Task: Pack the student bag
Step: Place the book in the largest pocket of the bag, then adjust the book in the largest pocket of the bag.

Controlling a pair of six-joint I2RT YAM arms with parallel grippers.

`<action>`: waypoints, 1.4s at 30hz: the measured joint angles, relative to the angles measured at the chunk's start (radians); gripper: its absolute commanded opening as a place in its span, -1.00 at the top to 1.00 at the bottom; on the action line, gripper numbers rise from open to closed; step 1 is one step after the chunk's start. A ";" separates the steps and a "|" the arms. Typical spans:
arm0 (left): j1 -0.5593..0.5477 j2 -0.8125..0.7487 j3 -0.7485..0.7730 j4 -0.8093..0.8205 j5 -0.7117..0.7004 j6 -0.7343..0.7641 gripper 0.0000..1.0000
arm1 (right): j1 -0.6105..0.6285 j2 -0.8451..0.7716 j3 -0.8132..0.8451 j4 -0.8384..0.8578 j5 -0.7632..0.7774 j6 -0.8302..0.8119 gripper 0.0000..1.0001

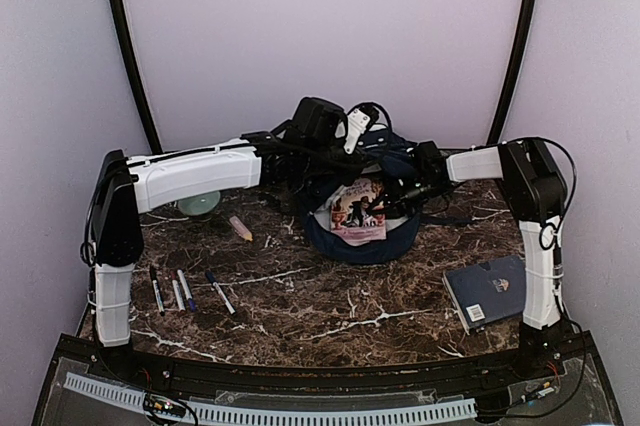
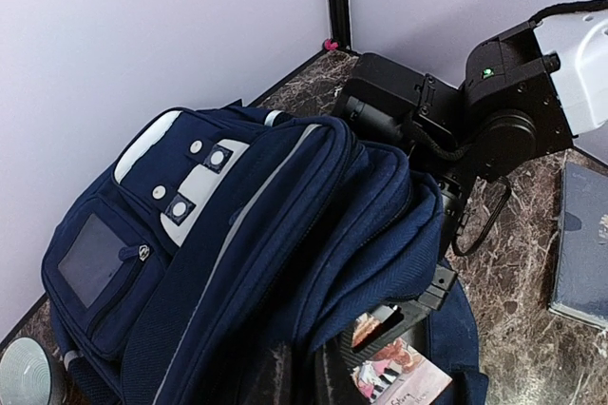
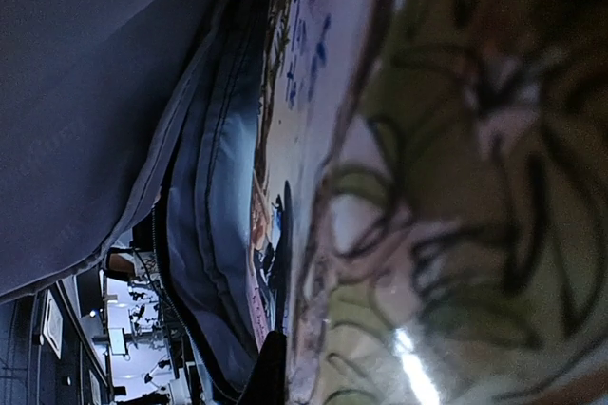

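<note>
Picture book (image 1: pixel 358 211) half inside student bag (image 1: pixel 365 246), 12 o'clock; right gripper (image 1: pixel 392 204) clamps it, left gripper (image 1: pixel 352 134) pinches the bag rim. Left for me to pack: pens (image 1: pixel 186 289), 8 o'clock; blue book (image 1: pixel 488 291), 4 o'clock.

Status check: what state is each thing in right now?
bag, main pocket open
picture book, partway into bag
right pincer, shut on picture book
left pincer, shut, at bag's top
blue book, closed, flat on table
pens, loose on table
</note>
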 measured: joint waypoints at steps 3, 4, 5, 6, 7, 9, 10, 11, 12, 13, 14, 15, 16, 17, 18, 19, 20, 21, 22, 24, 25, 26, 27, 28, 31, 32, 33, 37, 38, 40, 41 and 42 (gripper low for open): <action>0.000 -0.008 -0.018 0.014 0.001 0.000 1.00 | -0.005 0.007 0.001 0.037 0.040 0.032 1.00; 0.000 -0.013 -0.026 0.015 0.002 0.000 1.00 | -0.006 0.007 0.002 0.048 0.053 0.040 0.96; 0.000 -0.017 -0.032 0.015 0.002 0.000 1.00 | -0.006 0.007 0.004 0.056 0.065 0.046 0.88; 0.000 -0.020 -0.036 0.017 0.002 0.000 1.00 | -0.006 0.007 0.006 0.061 0.073 0.050 0.79; 0.000 -0.023 -0.040 0.021 0.002 0.000 1.00 | -0.006 0.007 0.009 0.066 0.084 0.054 0.68; 0.000 -0.032 -0.055 0.031 0.002 0.000 1.00 | -0.006 0.007 0.010 0.074 0.105 0.055 0.47; 0.000 -0.037 -0.063 0.039 0.001 0.000 1.00 | -0.006 0.007 0.010 0.075 0.116 0.059 0.37; 0.000 -0.042 -0.071 0.044 0.001 0.000 1.00 | -0.006 0.007 0.009 0.076 0.136 0.053 0.26; 0.000 -0.045 -0.077 0.046 0.000 0.000 1.00 | -0.006 0.005 0.007 0.075 0.155 0.050 0.18; 0.000 -0.050 -0.084 0.050 -0.001 0.000 1.00 | -0.006 0.000 -0.001 0.077 0.176 0.047 0.12; 0.000 -0.054 -0.089 0.055 -0.001 0.000 1.00 | -0.006 -0.006 -0.011 0.075 0.194 0.051 0.08; 0.000 -0.060 -0.097 0.062 -0.001 0.000 1.00 | -0.006 -0.021 -0.030 0.078 0.211 0.046 0.04; 0.000 -0.068 -0.106 0.066 -0.001 0.000 1.00 | -0.006 -0.039 -0.049 0.077 0.228 0.043 0.02; 0.000 -0.069 -0.108 0.067 -0.001 -0.001 1.00 | -0.005 -0.063 -0.068 0.071 0.249 0.039 0.00; 0.000 -0.074 -0.113 0.070 -0.001 -0.001 1.00 | -0.004 -0.089 -0.086 0.061 0.271 0.032 -0.02; -0.001 -0.079 -0.119 0.074 -0.001 -0.001 1.00 | -0.003 -0.114 -0.102 0.050 0.292 0.022 -0.04; -0.001 -0.082 -0.122 0.078 -0.001 -0.001 1.00 | -0.002 -0.138 -0.117 0.039 0.313 0.010 -0.06; -0.003 -0.084 -0.126 0.086 -0.001 -0.001 1.00 | 0.000 -0.158 -0.129 0.029 0.332 -0.002 -0.07; -0.004 -0.087 -0.129 0.092 -0.001 -0.001 1.00 | 0.002 -0.180 -0.143 0.017 0.351 -0.018 -0.08; -0.009 -0.095 -0.140 0.100 0.000 -0.002 1.00 | 0.008 -0.213 -0.182 -0.011 0.392 -0.060 -0.08; -0.010 -0.098 -0.143 0.103 0.000 -0.002 1.00 | 0.013 -0.241 -0.191 -0.021 0.401 -0.068 -0.09; -0.010 -0.100 -0.146 0.108 0.000 -0.002 1.00 | 0.018 -0.258 -0.208 -0.026 0.414 -0.085 -0.09; -0.011 -0.101 -0.146 0.111 0.000 -0.002 1.00 | 0.026 -0.284 -0.236 -0.036 0.432 -0.109 -0.09; -0.013 -0.101 -0.147 0.112 0.001 -0.002 1.00 | 0.031 -0.300 -0.252 -0.042 0.444 -0.123 -0.09; -0.016 -0.102 -0.148 0.115 0.005 -0.004 1.00 | 0.052 -0.351 -0.315 -0.053 0.470 -0.172 -0.05; -0.017 -0.102 -0.148 0.117 0.006 -0.005 1.00 | 0.061 -0.365 -0.333 -0.057 0.473 -0.191 -0.02; -0.017 -0.102 -0.148 0.118 0.006 -0.006 1.00 | 0.068 -0.375 -0.347 -0.063 0.479 -0.206 -0.01; -0.018 -0.105 -0.163 0.124 0.007 -0.009 1.00 | 0.092 -0.406 -0.396 -0.076 0.494 -0.261 0.03; -0.018 -0.106 -0.167 0.125 0.007 -0.009 1.00 | 0.096 -0.417 -0.410 -0.077 0.496 -0.272 0.01; -0.018 -0.110 -0.175 0.128 0.007 -0.009 1.00 | 0.104 -0.443 -0.436 -0.076 0.501 -0.293 -0.02; -0.018 -0.112 -0.179 0.130 0.007 -0.009 1.00 | 0.107 -0.453 -0.443 -0.074 0.505 -0.298 0.00; -0.018 -0.115 -0.182 0.134 0.007 -0.010 1.00 | 0.111 -0.466 -0.452 -0.073 0.512 -0.305 0.03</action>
